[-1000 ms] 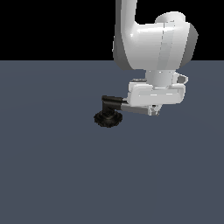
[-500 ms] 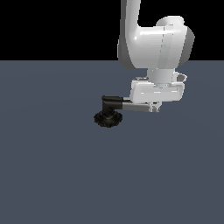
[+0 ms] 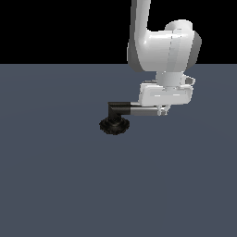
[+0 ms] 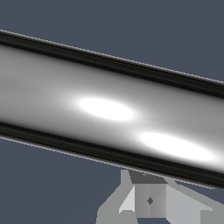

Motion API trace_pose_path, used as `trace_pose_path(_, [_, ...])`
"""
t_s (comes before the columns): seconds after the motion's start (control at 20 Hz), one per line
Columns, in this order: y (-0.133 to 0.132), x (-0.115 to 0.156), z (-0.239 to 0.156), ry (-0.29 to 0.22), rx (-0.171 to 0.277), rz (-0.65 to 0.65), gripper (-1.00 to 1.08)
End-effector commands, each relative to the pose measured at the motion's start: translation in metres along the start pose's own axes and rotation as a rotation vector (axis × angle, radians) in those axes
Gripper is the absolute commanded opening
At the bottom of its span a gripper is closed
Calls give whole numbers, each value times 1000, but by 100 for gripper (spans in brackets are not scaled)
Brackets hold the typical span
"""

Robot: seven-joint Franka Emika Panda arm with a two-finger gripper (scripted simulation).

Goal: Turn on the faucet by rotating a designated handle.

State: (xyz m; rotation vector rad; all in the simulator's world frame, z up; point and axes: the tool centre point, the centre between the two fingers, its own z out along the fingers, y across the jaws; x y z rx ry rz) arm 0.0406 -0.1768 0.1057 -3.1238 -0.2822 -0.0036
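Exterior view: our white end effector (image 3: 162,111) sits on the grey-silver cylindrical handle (image 3: 141,110) of the black scalloped-base faucet (image 3: 114,124), mid-floor. Finger state: cannot tell. We judge the rotation mostly pending.

The small faucet with its black scalloped round base (image 3: 114,125) sits on the flat slate-grey floor, a little to the exterior view's left of the scene's middle. A short black elbow post (image 3: 116,109) rises upright from the base and bends toward the exterior view's right. From that elbow the straight grey-silver cylindrical handle bar (image 3: 141,110) runs out level, parallel to the floor and clear of it. Its far end is hidden. In the wrist view the handle (image 4: 109,109) fills the frame as a glossy metal cylinder with two bright highlights, lying slightly slanted.
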Motion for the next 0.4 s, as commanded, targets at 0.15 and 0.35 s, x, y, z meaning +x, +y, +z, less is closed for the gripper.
trace_pose_path(0.15, [20, 8, 3, -2, -5, 14, -100])
trace_pose_path(0.35, [26, 14, 3, -3, -5, 14, -100])
